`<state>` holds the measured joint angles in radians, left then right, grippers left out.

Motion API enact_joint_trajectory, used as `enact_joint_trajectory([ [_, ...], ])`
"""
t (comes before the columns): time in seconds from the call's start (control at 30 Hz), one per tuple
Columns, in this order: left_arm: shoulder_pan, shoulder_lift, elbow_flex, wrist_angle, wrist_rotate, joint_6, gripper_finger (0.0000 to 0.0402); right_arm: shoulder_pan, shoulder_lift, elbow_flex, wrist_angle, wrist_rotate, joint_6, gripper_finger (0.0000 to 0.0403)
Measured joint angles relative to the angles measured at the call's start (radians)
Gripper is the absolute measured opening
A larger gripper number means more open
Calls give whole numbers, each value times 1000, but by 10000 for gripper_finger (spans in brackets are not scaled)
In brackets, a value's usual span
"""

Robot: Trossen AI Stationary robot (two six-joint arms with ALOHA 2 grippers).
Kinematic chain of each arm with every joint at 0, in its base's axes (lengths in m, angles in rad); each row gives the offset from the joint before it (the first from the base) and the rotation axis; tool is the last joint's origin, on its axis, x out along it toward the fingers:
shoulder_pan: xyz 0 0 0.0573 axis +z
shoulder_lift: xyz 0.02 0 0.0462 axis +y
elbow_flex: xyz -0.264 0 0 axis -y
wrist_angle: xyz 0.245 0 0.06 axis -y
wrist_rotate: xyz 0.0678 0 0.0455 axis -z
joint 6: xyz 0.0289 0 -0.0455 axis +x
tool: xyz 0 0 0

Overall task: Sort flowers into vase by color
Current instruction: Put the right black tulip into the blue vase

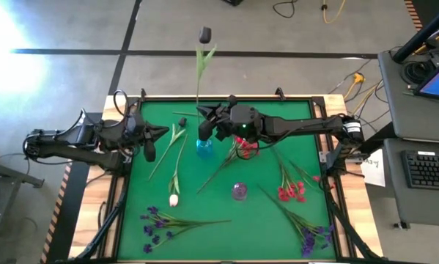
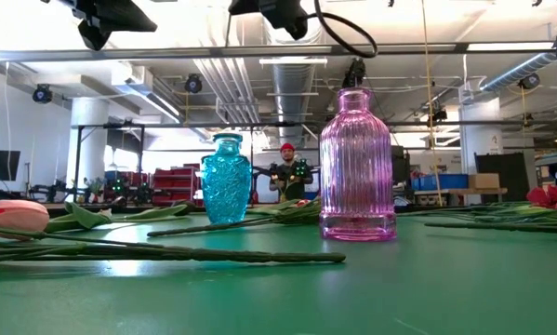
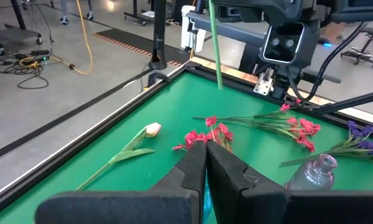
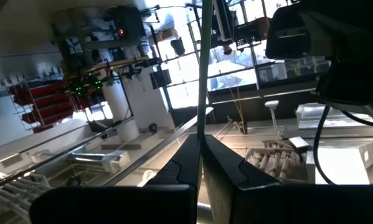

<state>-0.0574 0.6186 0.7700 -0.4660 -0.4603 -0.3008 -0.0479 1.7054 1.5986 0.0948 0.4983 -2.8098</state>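
Overhead, right gripper holds one tulip stem (image 1: 198,81).

Grey concrete floor (image 1: 278,37) with dark stripe, yellow cables (image 1: 335,10), side desk with keyboard (image 1: 432,169), bright workshop hall

Two robot arms. Two glass vases: blue vase (image 1: 204,147), clear purple vase (image 1: 239,191). Two purple flower sprays, about two red sprays, roughly three tulips.
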Motion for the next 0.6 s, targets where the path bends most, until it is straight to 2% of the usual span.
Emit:
enact_joint_trajectory([
  [0.17, 0, 0, 0, 0, 0, 0, 0, -1, 0, 0, -16, 0, 16, 9],
  [0.33, 0, 0, 0, 2, 0, 3, 0, 1, 10, 0, -138, 8, 36, 9],
  [0.5, 0, -1, 0, 1, 0, 3, 0, 15, 8, -35, -117, 29, 71, 9],
  [0.6, 0, -1, 0, 1, 0, 1, 0, 30, 8, -102, -6, 57, 87, 9],
])
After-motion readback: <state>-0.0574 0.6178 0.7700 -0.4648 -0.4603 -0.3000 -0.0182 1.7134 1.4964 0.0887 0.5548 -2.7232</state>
